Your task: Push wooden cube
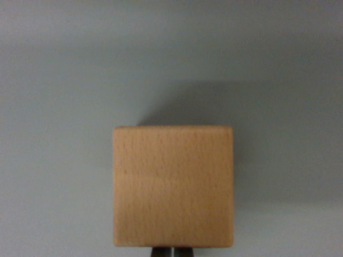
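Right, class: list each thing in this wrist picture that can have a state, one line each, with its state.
wooden cube: flat on the grey surface, square to the view, its shadow cast up and to the wrist view's right.
gripper: only two dark tips show at the bottom edge, close together against the cube's near side; open or shut unclear.

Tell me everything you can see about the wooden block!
The wooden cube is pale tan with fine grain and a faint line across its face. Its edges look straight and slightly rounded at the corners. It sits square and flat on a plain grey surface, low and central in the wrist view, casting a soft shadow behind it. The dark gripper tips sit at its bottom edge, seemingly touching it.
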You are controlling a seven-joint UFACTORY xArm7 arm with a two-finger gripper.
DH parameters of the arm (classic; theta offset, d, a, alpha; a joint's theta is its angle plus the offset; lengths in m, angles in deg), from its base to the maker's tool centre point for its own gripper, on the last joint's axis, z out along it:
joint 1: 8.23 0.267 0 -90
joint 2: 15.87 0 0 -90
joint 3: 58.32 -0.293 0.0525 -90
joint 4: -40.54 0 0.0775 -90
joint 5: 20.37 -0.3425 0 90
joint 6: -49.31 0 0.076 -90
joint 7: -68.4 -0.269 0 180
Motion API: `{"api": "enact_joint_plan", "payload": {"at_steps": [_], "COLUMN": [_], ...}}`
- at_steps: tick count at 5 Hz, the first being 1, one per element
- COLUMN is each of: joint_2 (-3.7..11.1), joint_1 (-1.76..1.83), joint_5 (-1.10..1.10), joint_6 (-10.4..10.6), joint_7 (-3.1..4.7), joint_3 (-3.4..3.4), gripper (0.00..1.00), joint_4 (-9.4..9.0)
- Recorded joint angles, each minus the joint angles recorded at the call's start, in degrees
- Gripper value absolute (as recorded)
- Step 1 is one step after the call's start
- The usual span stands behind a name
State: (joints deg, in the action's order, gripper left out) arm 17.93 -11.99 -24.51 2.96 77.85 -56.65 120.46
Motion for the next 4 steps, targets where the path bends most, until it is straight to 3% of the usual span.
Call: {"api": "enact_joint_plan", "payload": {"at_steps": [4], "joint_2": [1.29], "joint_1": [0.02], "joint_5": [0.04], "joint_6": [-0.8], "joint_7": [-0.15], "joint_3": [-0.04], "gripper": [1.0], "joint_4": [2.08]}}
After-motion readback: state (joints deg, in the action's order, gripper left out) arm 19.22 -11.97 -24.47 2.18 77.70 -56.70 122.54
